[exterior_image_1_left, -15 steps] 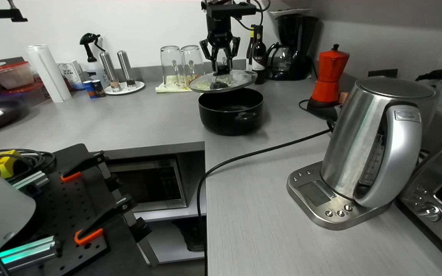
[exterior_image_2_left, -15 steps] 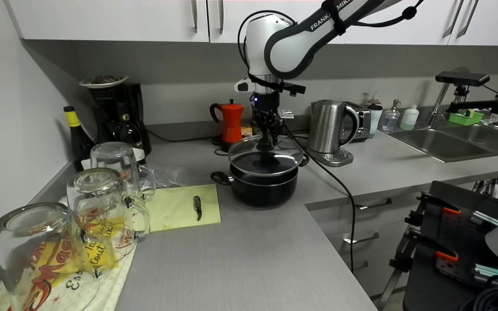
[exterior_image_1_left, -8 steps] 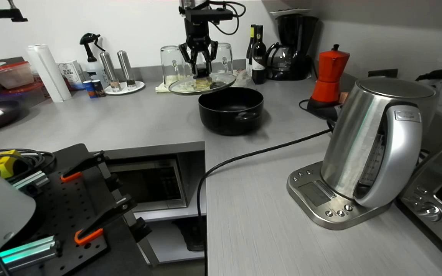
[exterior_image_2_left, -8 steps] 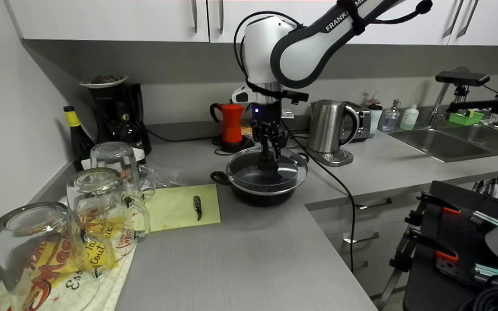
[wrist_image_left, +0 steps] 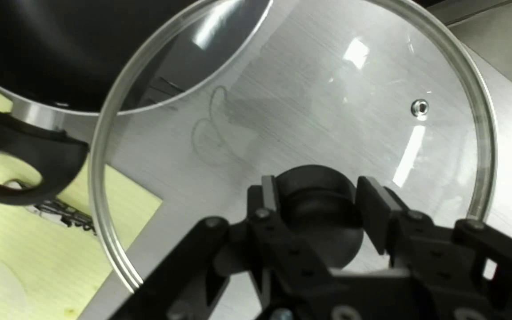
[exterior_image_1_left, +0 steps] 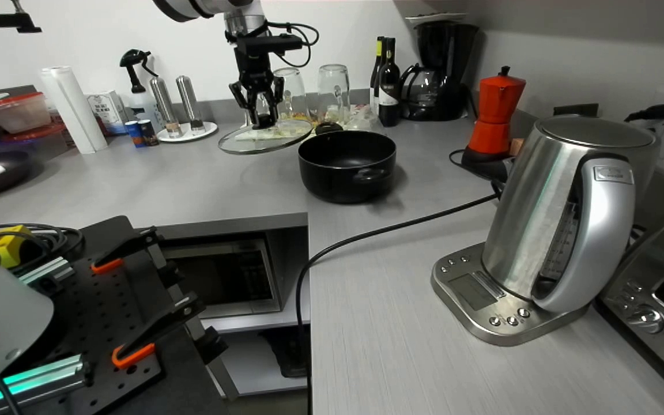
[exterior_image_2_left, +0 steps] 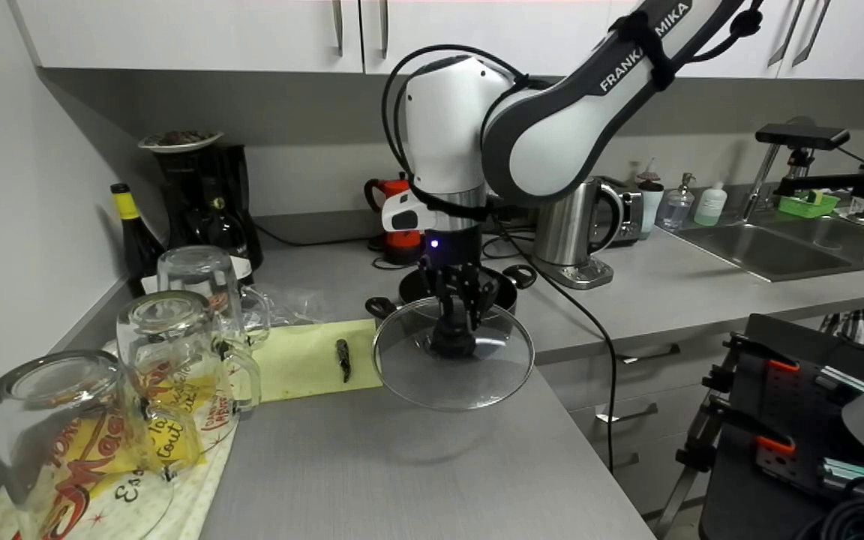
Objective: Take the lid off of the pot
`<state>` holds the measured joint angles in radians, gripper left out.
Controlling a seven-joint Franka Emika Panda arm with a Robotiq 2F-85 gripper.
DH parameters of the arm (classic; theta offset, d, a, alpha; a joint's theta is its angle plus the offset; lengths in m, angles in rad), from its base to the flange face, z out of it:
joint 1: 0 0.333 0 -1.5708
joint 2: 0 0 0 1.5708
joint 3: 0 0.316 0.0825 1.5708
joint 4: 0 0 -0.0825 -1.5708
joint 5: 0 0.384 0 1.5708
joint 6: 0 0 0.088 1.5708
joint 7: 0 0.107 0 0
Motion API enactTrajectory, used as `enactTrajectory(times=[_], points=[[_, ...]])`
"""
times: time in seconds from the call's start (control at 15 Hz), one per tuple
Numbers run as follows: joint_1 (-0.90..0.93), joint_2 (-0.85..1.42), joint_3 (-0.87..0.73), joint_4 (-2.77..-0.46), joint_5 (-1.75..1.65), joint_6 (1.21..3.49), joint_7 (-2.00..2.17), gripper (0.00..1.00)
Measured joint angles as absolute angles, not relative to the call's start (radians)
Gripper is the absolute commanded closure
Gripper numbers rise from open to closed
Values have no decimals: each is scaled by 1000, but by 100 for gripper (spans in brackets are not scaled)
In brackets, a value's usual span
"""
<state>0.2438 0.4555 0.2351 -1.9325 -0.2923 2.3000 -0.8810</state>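
Observation:
The black pot (exterior_image_1_left: 346,176) stands open on the counter; its inside shows in the wrist view (wrist_image_left: 60,53). In an exterior view the pot (exterior_image_2_left: 505,294) is partly hidden behind the lid and the gripper. The round glass lid (exterior_image_1_left: 251,141) hangs in the air beside the pot, slightly tilted; it also shows in an exterior view (exterior_image_2_left: 454,382) and the wrist view (wrist_image_left: 300,111). My gripper (exterior_image_1_left: 263,118) is shut on the lid's black knob (wrist_image_left: 314,178), with a finger on each side. The lid's edge overlaps the pot's rim in the wrist view.
Glass mugs (exterior_image_2_left: 169,352) and a yellow sheet (exterior_image_2_left: 304,367) with a small dark object lie near the lid. A steel kettle (exterior_image_1_left: 562,219), a red moka pot (exterior_image_1_left: 493,115) and a black cord (exterior_image_1_left: 366,233) are past the pot. A white plate (exterior_image_1_left: 208,129) holds two mills.
The gripper has carried the lid from above the pot off to its side, leftward in one exterior view and towards the camera in the other. The pot has stayed in place.

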Motion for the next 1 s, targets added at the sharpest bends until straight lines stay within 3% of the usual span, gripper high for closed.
enactTrajectory(times=[1.0], points=[[317,623,247,-1956,-354,2444,-805,77]])
